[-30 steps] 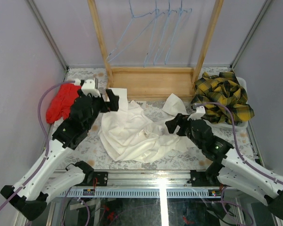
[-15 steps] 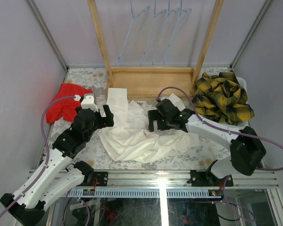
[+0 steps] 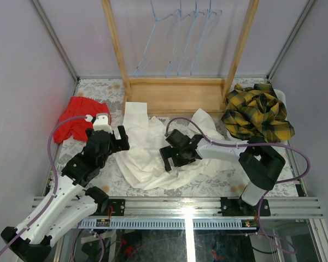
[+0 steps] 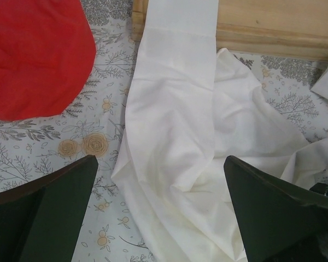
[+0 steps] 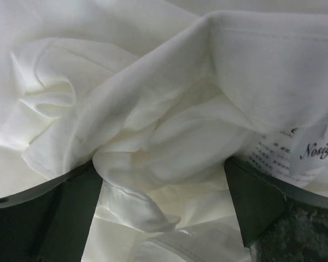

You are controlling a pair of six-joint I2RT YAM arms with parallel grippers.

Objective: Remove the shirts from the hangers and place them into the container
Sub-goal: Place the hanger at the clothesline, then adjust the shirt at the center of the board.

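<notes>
A heap of white shirt [image 3: 145, 155] fabric lies crumpled on the table's middle. My right gripper [image 3: 165, 150] presses into it, open; in the right wrist view white folds [image 5: 153, 136] with a printed label [image 5: 311, 144] bunch between its wide jaws [image 5: 161, 164]. My left gripper [image 3: 116, 139] is open over the heap's left edge [image 4: 169, 136], nothing gripped [image 4: 159, 164]. The yellow-and-black plaid shirt [image 3: 257, 114] fills the white container [image 3: 282, 98] at the right. Several bare light-blue hangers [image 3: 180, 38] hang on the rack.
A red cloth [image 3: 74, 117] [image 4: 33, 54] lies at the left of the table. The wooden rack base [image 3: 175, 95] [image 4: 273, 27] and its uprights [image 3: 115, 43] stand behind the shirts. Purple cables [image 3: 218, 143] loop beside both arms.
My right arm swung from the table's right to the middle and dropped onto the white heap, jaws widening. The left gripper drew back a little. The hangers swayed.
</notes>
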